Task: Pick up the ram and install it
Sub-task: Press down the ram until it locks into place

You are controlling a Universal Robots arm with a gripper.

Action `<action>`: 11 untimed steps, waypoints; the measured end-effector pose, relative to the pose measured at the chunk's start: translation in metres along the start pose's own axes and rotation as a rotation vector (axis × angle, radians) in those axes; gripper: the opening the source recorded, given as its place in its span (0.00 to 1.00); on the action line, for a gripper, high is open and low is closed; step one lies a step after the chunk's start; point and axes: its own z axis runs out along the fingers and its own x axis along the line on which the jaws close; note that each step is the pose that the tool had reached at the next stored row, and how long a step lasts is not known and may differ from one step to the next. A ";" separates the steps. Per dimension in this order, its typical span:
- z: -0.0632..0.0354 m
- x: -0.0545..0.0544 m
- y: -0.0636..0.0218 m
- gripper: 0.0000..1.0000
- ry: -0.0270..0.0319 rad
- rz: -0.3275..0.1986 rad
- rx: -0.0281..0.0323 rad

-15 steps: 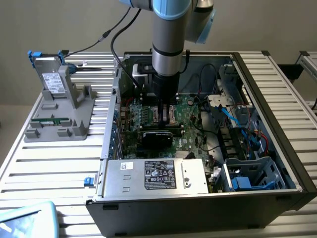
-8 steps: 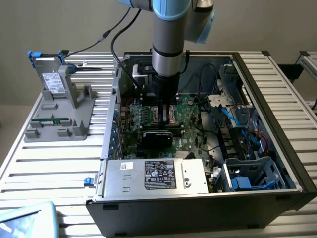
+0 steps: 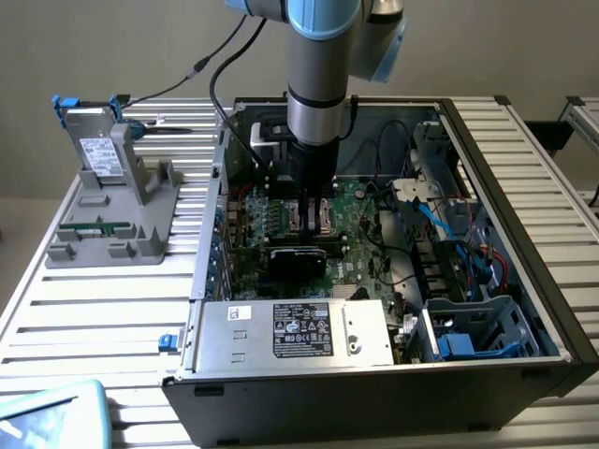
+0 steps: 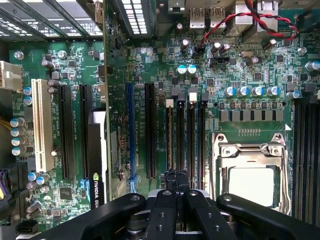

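The ram (image 3: 94,224), a thin green stick, lies flat in a grey fixture (image 3: 112,238) on the table at the exterior view's left, outside the open computer case (image 3: 393,374). My gripper (image 3: 316,217) hangs far from it, inside the case and low over the motherboard (image 3: 360,257). In the wrist view the gripper (image 4: 176,184) is shut, and I see nothing between its black fingers (image 4: 165,205). The fingertips stand over the row of dark memory slots (image 4: 185,135), right beside the silver CPU socket (image 4: 250,175).
A grey boxy drive (image 3: 98,150) with a white sticker and blue tabs stands upright in the fixture. Inside the case are a power supply (image 3: 299,332), blue and red cables (image 3: 459,243) and a graphics card (image 4: 97,165). Case walls enclose the arm.
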 end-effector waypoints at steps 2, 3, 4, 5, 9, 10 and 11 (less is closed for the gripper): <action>0.0001 0.000 0.0000 0.11 -0.0002 0.000 0.0001; 0.0001 0.000 0.0000 0.11 -0.0002 0.000 0.0001; 0.0001 0.000 0.0000 0.11 -0.0002 0.000 0.0001; 0.0001 0.000 0.0000 0.11 -0.0003 0.000 0.0001; -0.0012 0.000 -0.0001 0.11 -0.0013 0.000 0.0007; -0.0018 0.000 -0.0001 0.11 -0.0011 0.000 0.0007; -0.0027 0.000 0.0000 0.11 -0.0003 0.000 0.0002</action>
